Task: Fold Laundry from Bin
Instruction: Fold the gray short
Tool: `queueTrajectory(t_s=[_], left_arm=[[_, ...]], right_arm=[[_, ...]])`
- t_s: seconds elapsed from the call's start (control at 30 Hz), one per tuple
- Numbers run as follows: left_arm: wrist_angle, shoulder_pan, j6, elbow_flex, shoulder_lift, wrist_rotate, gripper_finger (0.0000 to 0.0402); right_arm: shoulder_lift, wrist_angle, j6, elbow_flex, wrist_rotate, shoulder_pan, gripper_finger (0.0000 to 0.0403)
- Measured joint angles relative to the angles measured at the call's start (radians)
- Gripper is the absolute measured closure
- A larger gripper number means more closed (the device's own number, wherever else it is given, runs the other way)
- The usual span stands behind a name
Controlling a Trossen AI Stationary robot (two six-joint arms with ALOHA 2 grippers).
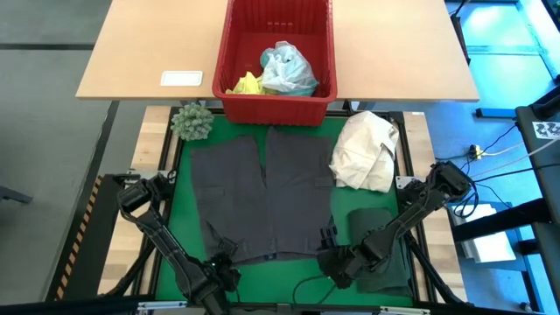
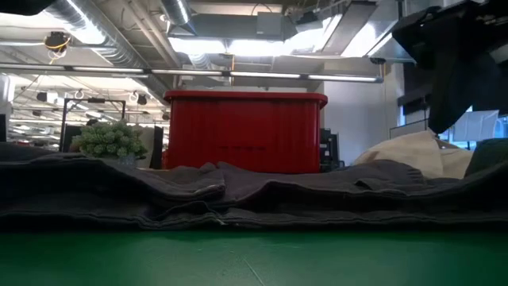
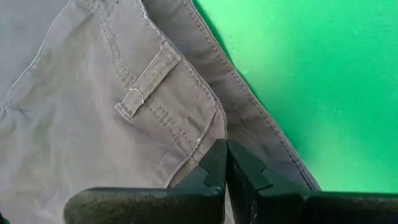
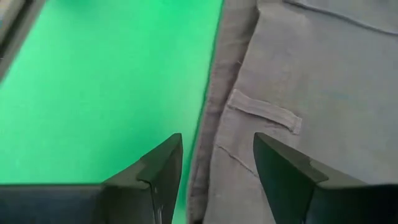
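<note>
Shorts point(image 1: 262, 197) of grey cloth lie spread flat in the middle of the high view, on the green mat point(image 1: 297, 271) that covers the lower counter. The waistband runs along the lower edge of the garment and the 2 legs point toward the top of the frame, their hems close to the red bin point(image 1: 278, 105).

The bin stands at the upper centre of the high view, on the near edge of the wooden counter point(image 1: 140, 52), and holds a light turquoise-blue garment point(image 1: 287, 70) with a bright yellow garment point(image 1: 247, 85) beside it at its left. A dark green-black garment point(image 1: 378, 229) lies folded at the lower right of the mat, partly under the right arm.

The left tool point(image 1: 229, 255) sits at the lower left corner of the shorts. In the left wrist view its 2 fingers point(image 3: 214, 165) are clenched together at the waistband edge near a belt loop; whether cloth is pinched between them cannot be told. The right tool point(image 1: 327, 241) is at the lower right corner of the shorts. In the right wrist view its fingers point(image 4: 163, 165) stand released and apart, straddling the edge of the waistband above the mat.

A cream-white cloth bundle point(image 1: 366, 150) rests at the right of the shorts, and a small green spiky ball point(image 1: 192, 121) sits at the upper left corner of the mat. A white card point(image 1: 182, 78) lies on the wooden counter, left of the bin. In the low view the grey cloth stretches across the frame in front of the bin.
</note>
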Motion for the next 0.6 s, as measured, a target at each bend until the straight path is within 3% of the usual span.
queueTrajectory(t_s=[0.43, 0.6], left_arm=[[-0.001, 0.000, -0.003, 0.000, 0.000, 0.008, 0.0401], [-0.001, 0.000, -0.006, 0.000, 0.000, 0.009, 0.0401]], right_arm=[[0.097, -0.008, 0.003, -0.001, 0.063, 0.008, 0.0206], [0.097, -0.009, 0.004, -0.001, 0.077, 0.008, 0.0237]])
